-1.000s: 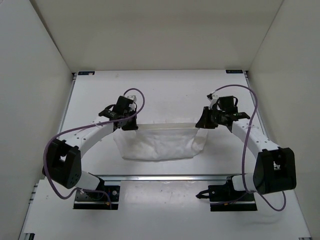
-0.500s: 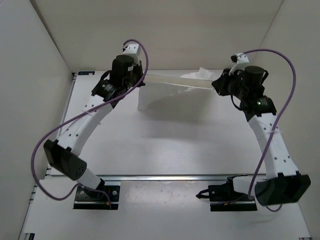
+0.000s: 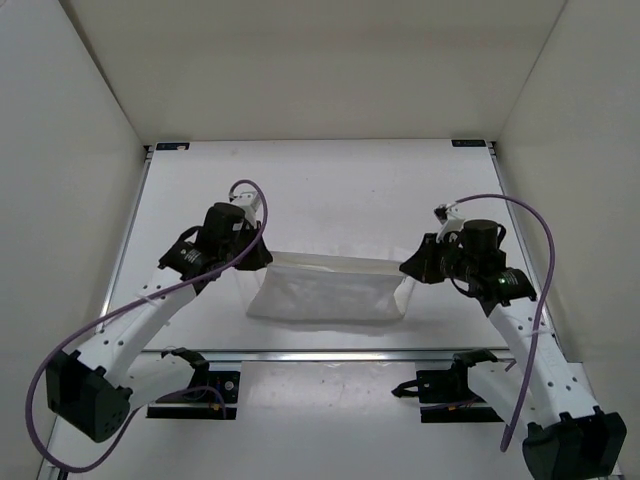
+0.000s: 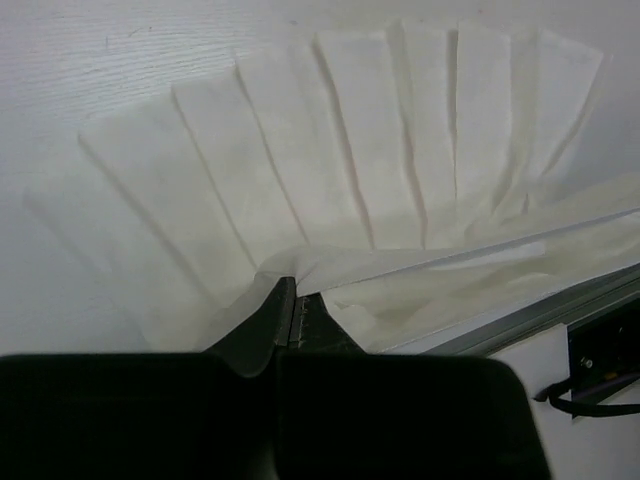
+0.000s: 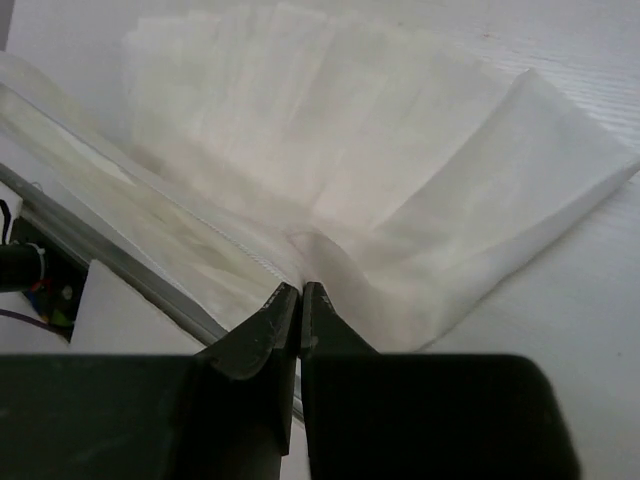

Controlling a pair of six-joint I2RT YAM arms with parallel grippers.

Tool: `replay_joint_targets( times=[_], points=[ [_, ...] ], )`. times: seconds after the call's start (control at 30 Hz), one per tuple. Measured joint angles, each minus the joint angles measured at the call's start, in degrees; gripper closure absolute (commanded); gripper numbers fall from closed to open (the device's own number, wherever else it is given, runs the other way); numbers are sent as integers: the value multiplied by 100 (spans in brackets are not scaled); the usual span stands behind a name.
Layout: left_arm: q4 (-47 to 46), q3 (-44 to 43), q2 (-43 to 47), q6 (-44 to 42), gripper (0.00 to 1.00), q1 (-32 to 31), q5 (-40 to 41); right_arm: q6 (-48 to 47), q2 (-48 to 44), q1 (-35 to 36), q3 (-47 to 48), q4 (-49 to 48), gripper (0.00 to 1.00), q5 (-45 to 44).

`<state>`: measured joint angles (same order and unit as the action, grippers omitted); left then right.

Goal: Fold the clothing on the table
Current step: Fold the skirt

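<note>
The left arm (image 3: 160,295), white with a purple cable (image 3: 45,370) looping off it, rises from its base at the near left edge of the large flat white desk (image 3: 330,185). It reaches forward and inward, with the elbow out to the left and the wrist tipped down toward the middle. The left jaws are pressed fully together on the far left corner of the thin, plain white fabric garment (image 3: 325,295). In the left wrist view the cloth bunches at the tips and fans away in straight pleats.

The garment hangs from the jaws over the near middle of the desk, just beyond the thin metal rail (image 3: 330,353), between the two wrists. Its far edge is stretched in a straight line from one grip to the other.

The right arm (image 3: 525,320) stands nearly mirrored: base at the near right, elbow out to the right, wrist turned inward and down. The right jaws are likewise squeezed tight, pinching the far right corner. In the right wrist view the fabric gathers at the tips and spreads out flat over the desk beyond them.
</note>
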<state>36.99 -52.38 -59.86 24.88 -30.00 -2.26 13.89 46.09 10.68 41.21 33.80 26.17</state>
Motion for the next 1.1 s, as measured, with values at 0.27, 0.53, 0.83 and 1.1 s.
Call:
replay_joint_targets(
  times=[0.27, 0.53, 0.83, 1.1],
  points=[
    [-188, -522, -1893, -87, 100, 516, 57, -146, 2225, -96, 553, -855, 100, 229],
    [-358, -446, -2745, 20, 100, 592, 341, -317, 4046, -4, 1469, -1169, 93, 203],
    [-223, -553, -2728, -133, 2, 1134, 647, -516, 4419, -136, 2039, -1294, 21, -197],
    [35, -1137, -2350, -234, 19, 1019, 999, -555, 3067, -713, 1257, -1285, 7, -640]
  ],
)
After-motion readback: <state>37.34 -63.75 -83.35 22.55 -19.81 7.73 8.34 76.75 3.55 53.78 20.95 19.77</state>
